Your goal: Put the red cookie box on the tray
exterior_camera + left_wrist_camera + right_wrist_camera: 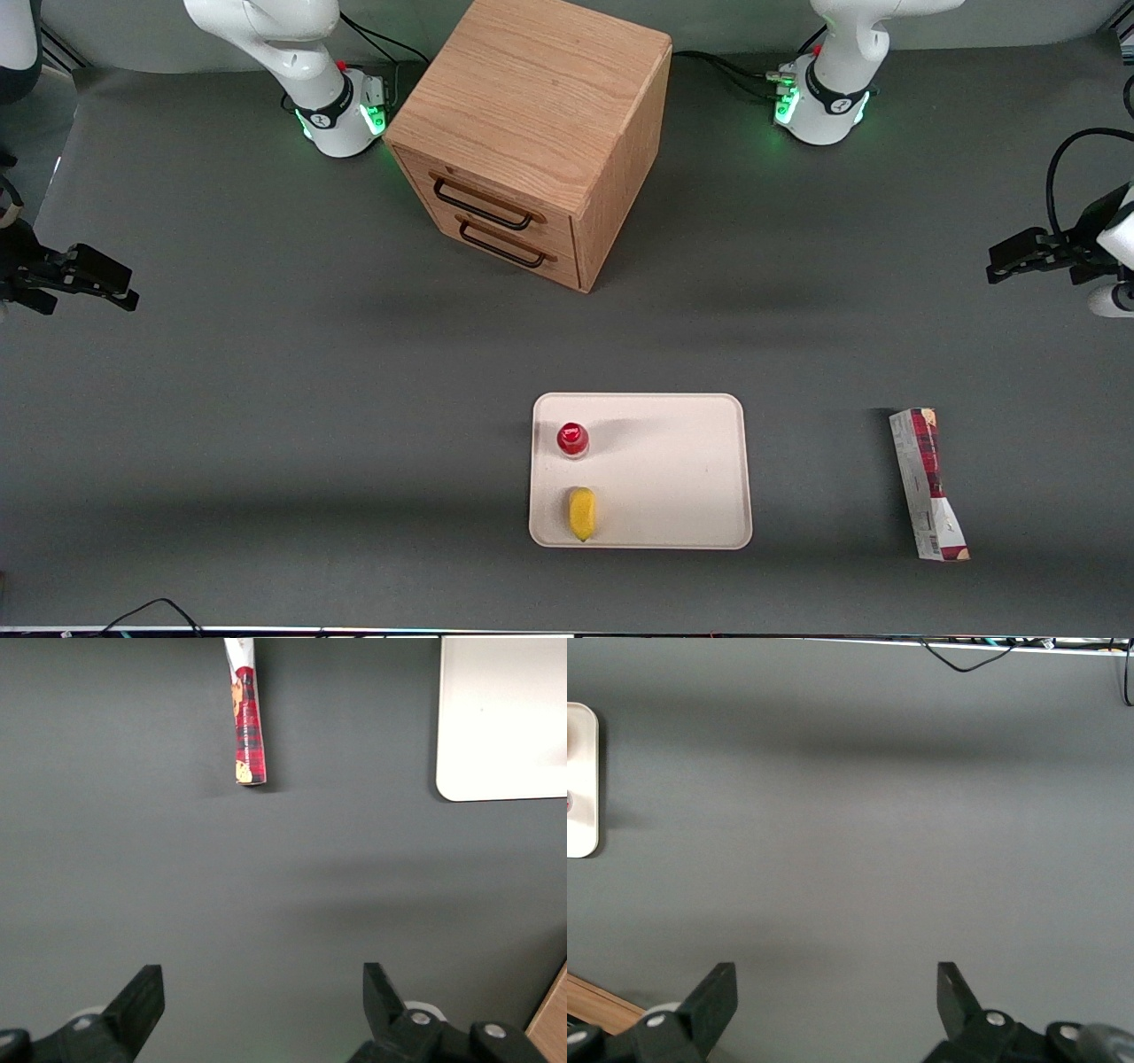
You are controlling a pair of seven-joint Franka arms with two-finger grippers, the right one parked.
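Note:
The red cookie box [928, 483] lies flat on the grey table toward the working arm's end, apart from the tray. It is a long narrow carton with dark red plaid and white panels. It also shows in the left wrist view [246, 726]. The cream tray [682, 478] lies flat near the table's middle, nearer to the front camera than the cabinet; its corner shows in the left wrist view [505, 718]. My left gripper [994, 266] hangs at the working arm's end, farther from the front camera than the box. It is open and empty [261, 983].
A wooden drawer cabinet [532, 133] with two handles stands farther from the front camera than the tray. A small red-capped bottle [573, 439] and a yellow fruit-like object [582, 512] sit on the tray, on the part toward the parked arm. Cables lie at the table's near edge.

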